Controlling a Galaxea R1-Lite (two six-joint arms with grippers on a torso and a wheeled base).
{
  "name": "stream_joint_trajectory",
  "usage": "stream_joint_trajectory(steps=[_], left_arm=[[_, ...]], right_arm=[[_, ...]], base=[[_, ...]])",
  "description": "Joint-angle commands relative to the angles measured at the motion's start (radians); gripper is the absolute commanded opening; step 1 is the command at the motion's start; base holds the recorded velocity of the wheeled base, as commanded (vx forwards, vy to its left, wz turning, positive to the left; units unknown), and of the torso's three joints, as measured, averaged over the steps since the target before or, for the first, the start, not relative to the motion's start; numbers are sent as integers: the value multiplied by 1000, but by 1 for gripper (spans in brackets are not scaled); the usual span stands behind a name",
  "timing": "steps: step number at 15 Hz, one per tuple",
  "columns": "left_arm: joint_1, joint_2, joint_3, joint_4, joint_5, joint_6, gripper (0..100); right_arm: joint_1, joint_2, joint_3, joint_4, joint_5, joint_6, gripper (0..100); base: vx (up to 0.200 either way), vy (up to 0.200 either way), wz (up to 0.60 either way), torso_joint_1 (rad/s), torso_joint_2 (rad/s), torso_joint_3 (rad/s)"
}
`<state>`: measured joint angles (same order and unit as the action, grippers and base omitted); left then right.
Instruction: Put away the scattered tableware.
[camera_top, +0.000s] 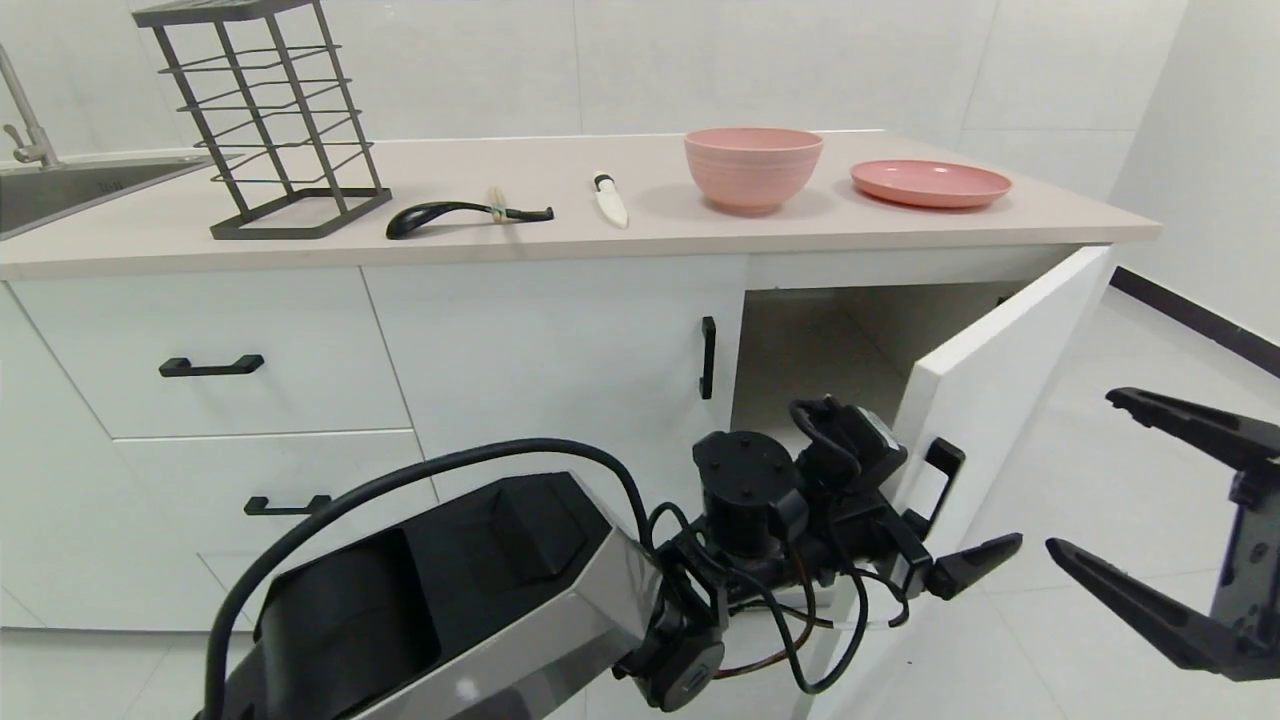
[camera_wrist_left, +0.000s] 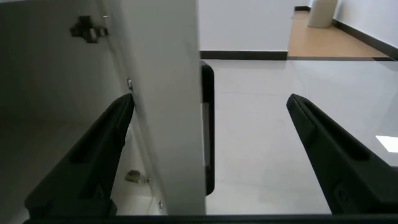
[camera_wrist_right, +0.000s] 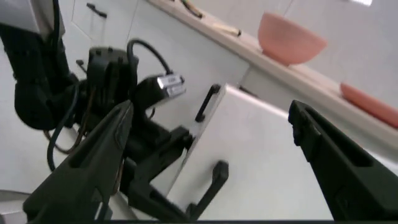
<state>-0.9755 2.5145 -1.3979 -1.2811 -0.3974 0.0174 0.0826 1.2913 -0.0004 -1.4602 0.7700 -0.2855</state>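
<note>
Beige bench (camera_top: 900, 228) carries the tableware: pink plastic bowl (camera_top: 753, 167) and flat pink plate (camera_top: 930, 183) far right, black spoon (camera_top: 440, 213) lying left-right mid-bench. All sit above and beyond both claws. The right claw (camera_top: 1085, 470), spread wide, is nearer the plate. Left wrist view shows the left claw (camera_wrist_left: 209, 102) spread astride the white cabinet door (camera_wrist_left: 165, 93); in head view the door blocks its inner finger.

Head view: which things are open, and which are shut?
White cabinet door on the right, swung open.
White cabinet door beside it, shut.
Top white drawer, shut.
Left gripper, open, fingers either side of the open door's edge.
Right gripper, open, holding nothing.
Round pink bowl, upright on the counter.
</note>
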Motion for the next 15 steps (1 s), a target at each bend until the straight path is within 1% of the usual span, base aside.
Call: stream_joint_trajectory(steps=[1, 3, 4, 5, 7, 8, 9, 11, 13, 15], left_arm=[[-32, 1, -3, -1, 3, -1, 100], [-61, 7, -13, 5, 5, -2, 100], [-61, 7, -13, 5, 5, -2, 100], [-74, 17, -29, 6, 5, -2, 100], [-84, 18, -35, 6, 5, -2, 100], [-98, 20, -39, 8, 5, -2, 100], [-109, 27, -61, 11, 5, -2, 100], [-149, 63, -147, 51, 5, -2, 100], [-216, 121, -266, 103, 3, -1, 100], [-292, 204, -432, 135, 5, -1, 100]], right_arm=[[-1, -113, -4, -2, 0, 3, 100], [-4, -165, -44, -3, 0, 5, 100], [-4, -165, -44, -3, 0, 5, 100], [-4, -199, -122, -2, 0, 5, 100], [-6, -207, -173, -3, 0, 5, 100], [-6, -208, -194, -3, 0, 3, 100], [-6, -208, -213, -3, 0, 3, 100], [-6, -210, -237, -3, 0, -1, 100], [-6, -214, -263, -3, 0, -3, 100], [-6, -236, -276, -3, 0, -3, 100]], base=[[0, 0, 0, 0, 0, 0], [0, 0, 0, 0, 0, 0], [0, 0, 0, 0, 0, 0], [0, 0, 0, 0, 0, 0], [0, 0, 0, 0, 0, 0], [0, 0, 0, 0, 0, 0], [0, 0, 0, 0, 0, 0], [0, 0, 0, 0, 0, 0], [0, 0, 0, 0, 0, 0], [0, 0, 0, 0, 0, 0]])
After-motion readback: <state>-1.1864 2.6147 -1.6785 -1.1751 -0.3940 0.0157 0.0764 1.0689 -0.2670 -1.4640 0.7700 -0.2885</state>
